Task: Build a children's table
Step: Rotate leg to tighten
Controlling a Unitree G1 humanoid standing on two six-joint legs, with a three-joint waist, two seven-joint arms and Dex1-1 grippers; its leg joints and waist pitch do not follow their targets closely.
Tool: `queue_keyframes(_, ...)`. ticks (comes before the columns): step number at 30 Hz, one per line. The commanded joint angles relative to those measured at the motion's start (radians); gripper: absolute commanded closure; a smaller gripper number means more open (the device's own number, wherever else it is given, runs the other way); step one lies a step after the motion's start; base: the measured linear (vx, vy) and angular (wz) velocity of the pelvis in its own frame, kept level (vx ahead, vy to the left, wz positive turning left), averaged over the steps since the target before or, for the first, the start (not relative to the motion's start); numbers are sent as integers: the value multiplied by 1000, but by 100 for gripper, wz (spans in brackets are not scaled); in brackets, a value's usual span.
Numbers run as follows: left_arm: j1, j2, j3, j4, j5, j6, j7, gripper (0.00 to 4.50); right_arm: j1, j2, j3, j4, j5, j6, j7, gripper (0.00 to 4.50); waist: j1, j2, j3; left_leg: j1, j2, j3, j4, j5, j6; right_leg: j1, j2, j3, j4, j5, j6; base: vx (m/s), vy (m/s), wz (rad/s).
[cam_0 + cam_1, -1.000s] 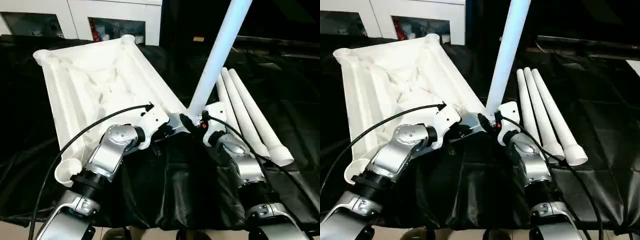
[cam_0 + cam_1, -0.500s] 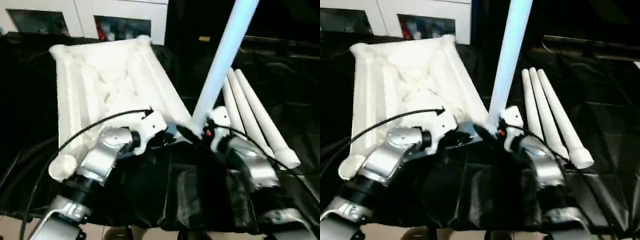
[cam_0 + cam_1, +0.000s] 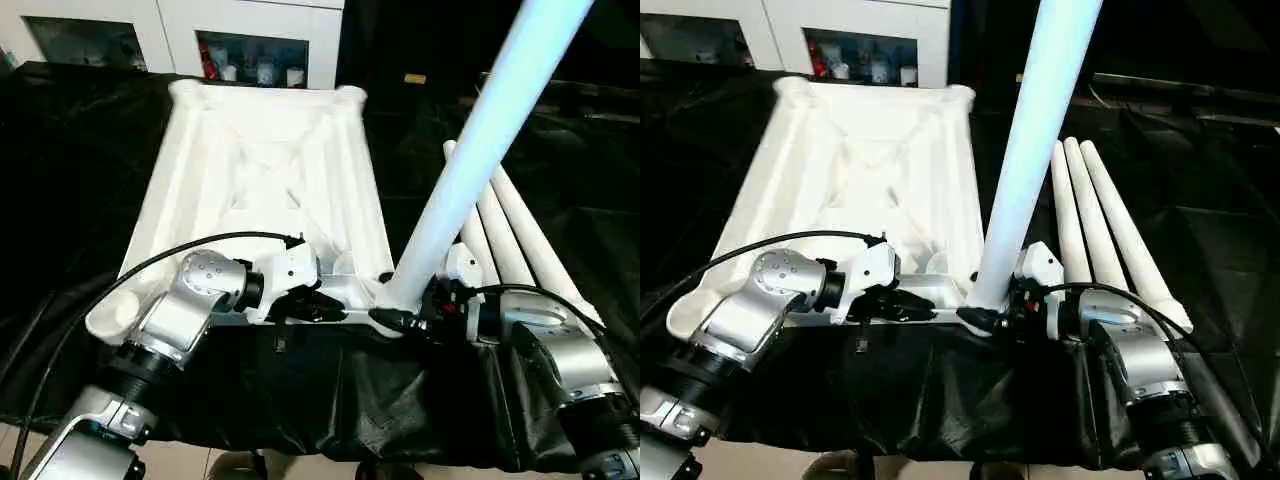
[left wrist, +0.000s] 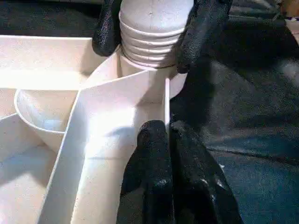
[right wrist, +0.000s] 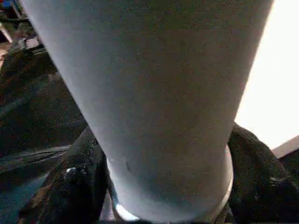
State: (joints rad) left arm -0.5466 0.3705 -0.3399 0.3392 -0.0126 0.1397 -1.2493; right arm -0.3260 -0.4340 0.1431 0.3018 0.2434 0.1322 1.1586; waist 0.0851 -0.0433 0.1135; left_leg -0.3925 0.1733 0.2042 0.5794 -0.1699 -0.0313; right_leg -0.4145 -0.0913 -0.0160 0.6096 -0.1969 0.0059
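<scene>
Left wrist view alone shows the leg's [image 4: 154,28] ribbed end, upper centre, clasped by right gripper [image 4: 154,35]; left gripper [image 4: 166,140] clenched on the tabletop's thin rim.

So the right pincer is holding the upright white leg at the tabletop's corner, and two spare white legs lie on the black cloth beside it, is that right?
Not quite: three spare white tapered tube legs lie on the black cloth, not two, as the right eye view shows. The rest holds: the right pincer grips the upright white leg at the corner socket of the white ribbed plastic tabletop.
</scene>
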Motion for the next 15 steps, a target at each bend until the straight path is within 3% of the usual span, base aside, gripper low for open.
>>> queue_keyframes(1,-22,-6,-9,21,0,-9,16,450,20,10,65,-44,18,12,66,162,-3,-8,-63,28,58,-20,-68,-169,93,38,-51,31,-66,-128,-254,0,0,0)
queue_keyframes(7,-16,-14,7,19,7,-6,60,450,7,79,50,5,-21,-20,-56,171,-4,-7,-63,28,57,-21,-70,-176,83,35,-52,30,-67,-146,-253,0,0,0)
queue_keyframes(10,-15,-46,32,18,15,18,141,450,-30,153,19,97,-78,-53,-235,172,-15,-11,-61,24,57,-25,-78,-223,40,35,-55,28,-74,-242,-235,0,0,0)
queue_keyframes(12,-18,-86,60,14,13,50,230,450,-72,231,-31,174,-62,-52,-359,172,-29,-8,-61,24,56,-29,-82,-254,14,34,-57,30,-79,-290,-220,0,0,0)
queue_keyframes(15,-20,-136,83,1,33,102,353,450,-126,310,-65,272,-71,-66,-504,173,-42,-9,-63,21,54,-29,-81,-241,4,34,-55,29,-77,-265,-219,0,0,0)
